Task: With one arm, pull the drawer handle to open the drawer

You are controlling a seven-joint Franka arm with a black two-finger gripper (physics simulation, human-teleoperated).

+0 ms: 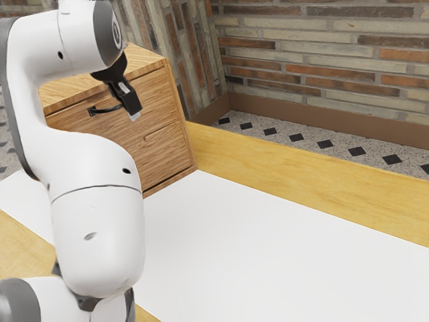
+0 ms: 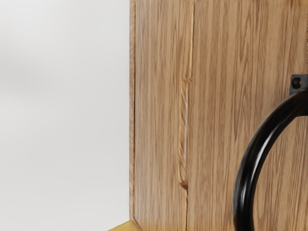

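Black curved handle (image 1: 104, 109) fixed to the upper drawer (image 1: 151, 90) of a wooden cabinet (image 1: 161, 157), the drawer front looking flush with the cabinet face. Close up in the wrist view, a dark arc ending at a small black mounting plate (image 2: 298, 83). Hand (image 1: 135, 114) just beside the handle's end nearer the exterior view's right, tilted down at the drawer front; cannot tell whether spread or pressed together, nor whether touching the handle. Cabinet standing at the far end of the white-topped counter (image 1: 268, 255), toward the exterior view's left. Beyond, a brick wall (image 1: 322, 60) and a speckled tiled floor (image 1: 335, 144).
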